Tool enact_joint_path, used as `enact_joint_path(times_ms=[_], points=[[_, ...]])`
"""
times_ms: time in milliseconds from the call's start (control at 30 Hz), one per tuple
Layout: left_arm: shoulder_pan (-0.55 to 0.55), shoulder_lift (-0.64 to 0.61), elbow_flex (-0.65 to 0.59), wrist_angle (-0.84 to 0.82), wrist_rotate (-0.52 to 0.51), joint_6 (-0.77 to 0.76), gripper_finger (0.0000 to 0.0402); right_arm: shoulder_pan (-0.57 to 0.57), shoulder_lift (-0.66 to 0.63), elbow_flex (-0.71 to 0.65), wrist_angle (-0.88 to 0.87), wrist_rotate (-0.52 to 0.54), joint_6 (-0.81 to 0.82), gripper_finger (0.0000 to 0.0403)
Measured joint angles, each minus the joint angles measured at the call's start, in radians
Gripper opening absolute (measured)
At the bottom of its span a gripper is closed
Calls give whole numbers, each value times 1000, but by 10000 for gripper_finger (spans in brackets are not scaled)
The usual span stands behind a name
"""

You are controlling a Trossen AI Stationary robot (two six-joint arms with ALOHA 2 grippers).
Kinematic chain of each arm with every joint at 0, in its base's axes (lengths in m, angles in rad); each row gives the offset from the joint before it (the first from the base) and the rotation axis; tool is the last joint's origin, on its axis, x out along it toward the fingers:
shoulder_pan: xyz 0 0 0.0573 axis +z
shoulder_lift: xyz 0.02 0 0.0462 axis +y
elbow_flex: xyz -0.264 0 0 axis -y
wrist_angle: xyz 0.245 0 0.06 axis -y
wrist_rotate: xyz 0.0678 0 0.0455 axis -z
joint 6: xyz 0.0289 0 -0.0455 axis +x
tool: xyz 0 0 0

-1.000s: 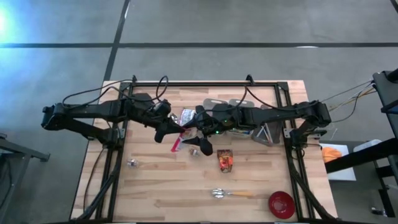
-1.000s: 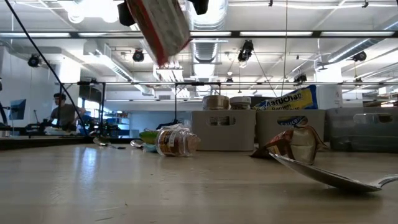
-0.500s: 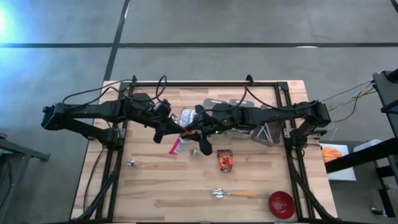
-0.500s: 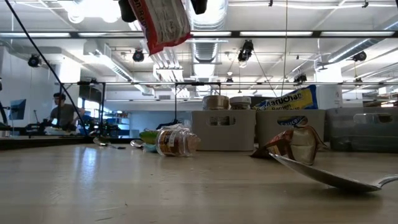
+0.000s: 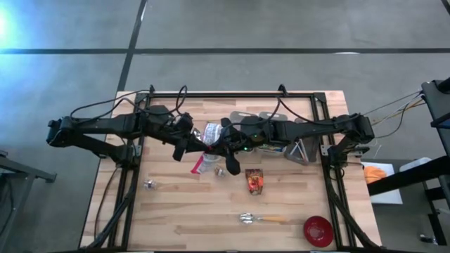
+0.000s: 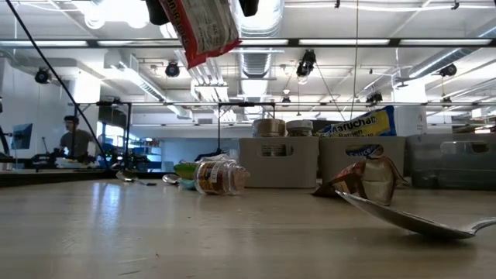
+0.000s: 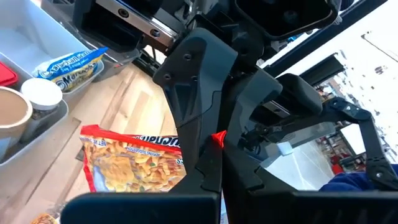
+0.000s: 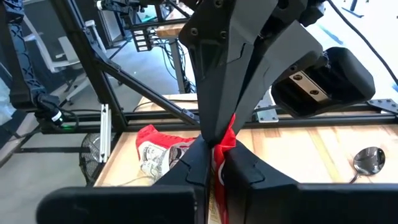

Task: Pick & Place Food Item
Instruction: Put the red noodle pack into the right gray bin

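High view: left gripper (image 5: 190,149) and right gripper (image 5: 214,151) both clamped on snack bag (image 5: 200,161), mid-table, lifted. Handover step, judged; next, release left and carry toward 3 o'clock.

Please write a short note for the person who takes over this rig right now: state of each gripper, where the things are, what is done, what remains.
Left gripper: shut on the snack bag, held in the air above the middle of the table.
Right gripper: just shut on the same snack bag from the other side, so both arms grip it.
Other items: small orange packet, spoon and red bowl lie on the table; grey bins with food stand at the far side under the right arm.
Done: bag lifted, second grip taken.
Left: probably the left gripper lets go, then the bag is placed; the target is not evident.
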Motion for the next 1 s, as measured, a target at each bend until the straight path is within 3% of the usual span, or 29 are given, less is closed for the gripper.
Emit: enact_joint_path(times_ms=[200, 467, 600, 733, 1000], points=[[0, 0, 0, 7, 28, -4, 32, 0, 0, 0, 4, -17, 7, 13], [3, 0, 0, 124, 59, -38, 176, 1, 2, 1, -1, -19, 47, 11], [18, 0, 4, 145, 55, -74, 228, 1, -6, 0, -15, 23, 69, 11], [31, -10, 7, 136, 56, -116, 249, -4, -35, 0, -72, 84, 69, 11], [30, -58, 7, 129, 51, -118, 251, -26, -141, 0, -281, 253, 73, 11]])
